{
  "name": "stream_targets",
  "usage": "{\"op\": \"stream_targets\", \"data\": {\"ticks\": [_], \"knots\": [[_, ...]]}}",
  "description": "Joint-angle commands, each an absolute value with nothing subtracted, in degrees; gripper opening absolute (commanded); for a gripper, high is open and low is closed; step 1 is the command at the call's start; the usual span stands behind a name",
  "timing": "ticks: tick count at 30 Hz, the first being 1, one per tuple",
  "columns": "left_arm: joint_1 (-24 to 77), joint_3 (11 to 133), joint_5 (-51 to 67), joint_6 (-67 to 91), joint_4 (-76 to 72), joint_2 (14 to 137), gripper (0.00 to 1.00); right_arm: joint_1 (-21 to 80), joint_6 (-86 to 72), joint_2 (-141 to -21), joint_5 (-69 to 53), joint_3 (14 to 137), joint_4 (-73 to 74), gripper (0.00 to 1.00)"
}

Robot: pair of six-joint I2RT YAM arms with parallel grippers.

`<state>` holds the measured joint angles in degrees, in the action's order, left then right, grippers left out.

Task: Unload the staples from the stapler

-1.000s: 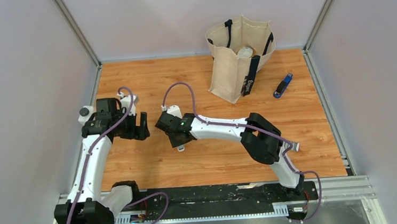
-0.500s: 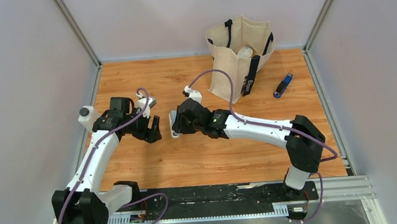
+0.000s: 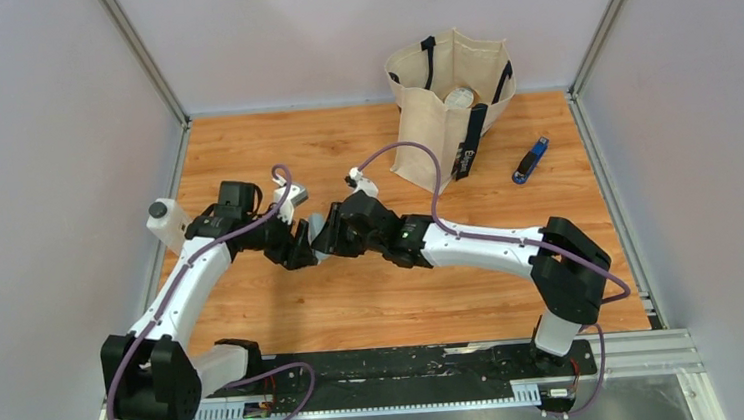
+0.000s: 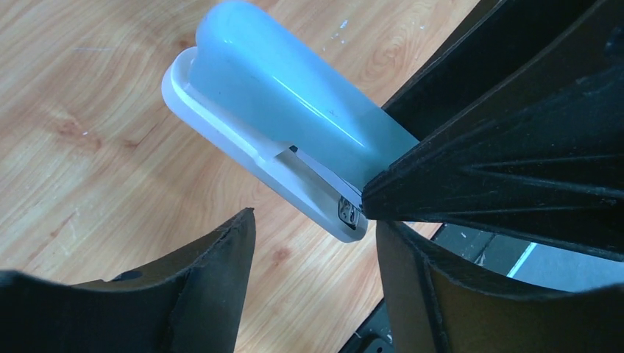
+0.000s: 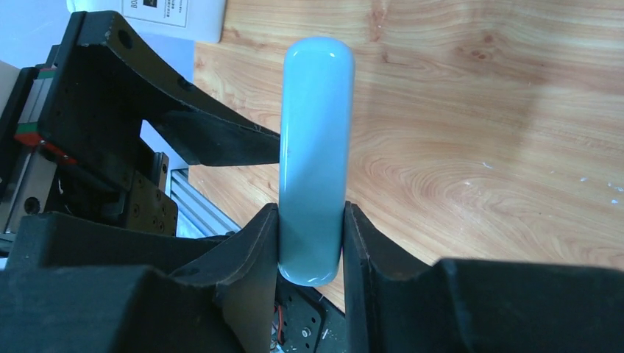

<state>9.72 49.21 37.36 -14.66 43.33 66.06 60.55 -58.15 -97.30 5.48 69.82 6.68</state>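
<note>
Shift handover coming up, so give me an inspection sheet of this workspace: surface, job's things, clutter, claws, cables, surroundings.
Surface: wooden table, no spills seen.
Job's things: pale blue stapler, held between the arms.
Clutter: canvas bag at the back; dark-blue oblong item to its right; white bottle at the left edge.
Claws: right claw shut on the stapler; left claw open beside it.
Cables: purple cables loop over both arms.
Surroundings: pale walls.

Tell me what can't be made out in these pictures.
Top view: the pale stapler is mostly hidden between the left gripper and right gripper.
Left wrist view: a black finger covers its rear; staples inside cannot be seen.
Top view: the small dark-blue object is too small to identify; the bag's walls hide most contents.
</note>
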Motion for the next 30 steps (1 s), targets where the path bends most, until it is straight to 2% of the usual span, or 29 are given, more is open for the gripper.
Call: {"op": "stream_targets", "data": {"ticks": [1, 2, 5, 14, 17, 20, 23, 26, 30], "knots": [[9.8, 48.8, 41.1, -18.4, 41.4, 67.1, 0.65, 60.2, -60.4, -93.7, 4.0, 68.7, 0.6, 0.0], [9.8, 49.0, 41.7, -19.0, 41.6, 67.4, 0.56, 60.2, -60.5, -93.4, 4.0, 68.6, 0.6, 0.0], [9.8, 49.9, 42.7, -20.4, 43.8, 69.2, 0.42, 60.0, -60.3, -92.9, 3.9, 67.7, 0.5, 0.0], [9.8, 49.6, 41.9, -19.9, 41.5, 70.0, 0.37, 59.6, -60.4, -91.8, 2.3, 65.6, -3.1, 0.0], [9.8, 49.7, 39.6, -20.5, 40.8, 70.2, 0.28, 59.2, -60.1, -90.8, 1.3, 64.2, -4.7, 0.0], [9.8, 49.7, 35.7, -20.5, 39.2, 70.0, 0.14, 59.0, -59.2, -89.7, 0.9, 62.3, -5.9, 0.0], [9.9, 50.2, 31.8, -21.2, 38.1, 70.1, 0.05, 59.0, -57.7, -89.5, 1.0, 60.9, -6.3, 0.0], [10.1, 50.3, 29.5, -22.1, 37.4, 70.0, 0.01, 59.1, -56.1, -89.1, 1.0, 59.4, -6.4, 0.0], [11.0, 49.2, 25.1, -23.5, 35.3, 68.3, 0.0, 59.8, -51.8, -87.9, 1.2, 57.9, -5.1, 0.0]]}}
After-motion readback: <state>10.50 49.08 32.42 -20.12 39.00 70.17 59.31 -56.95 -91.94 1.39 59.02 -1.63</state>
